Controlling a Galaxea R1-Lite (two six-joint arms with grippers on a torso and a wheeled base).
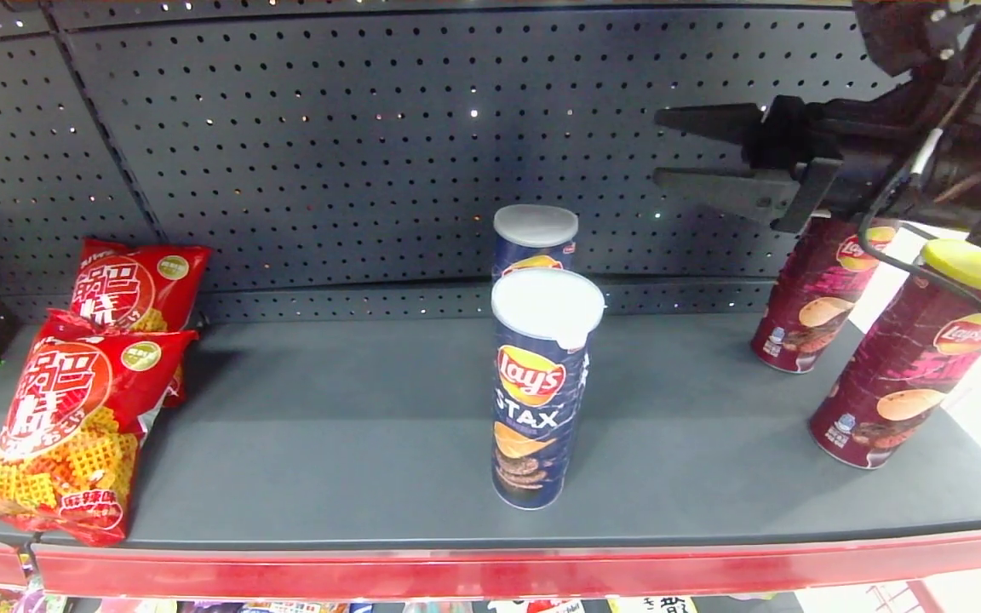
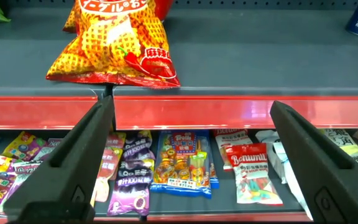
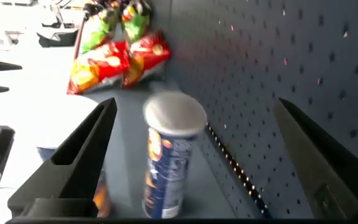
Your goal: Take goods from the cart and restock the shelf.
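Hovering spread and empty over the back right of the shelf (image 1: 329,426), the right gripper (image 1: 656,146) points along the back edge toward the upright rear blue can (image 1: 535,238) (mid-shelf, front blue can (image 1: 542,383) just before it).

Front blue can (image 1: 539,400), rear blue can (image 1: 533,238): upright, pale-lidded, one close behind the other, centre of grey shelf (image 1: 329,426).

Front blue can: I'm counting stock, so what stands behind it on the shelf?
A second blue can, in line toward the pegboard. Only its lid and top show; the front blue can covers the rest.
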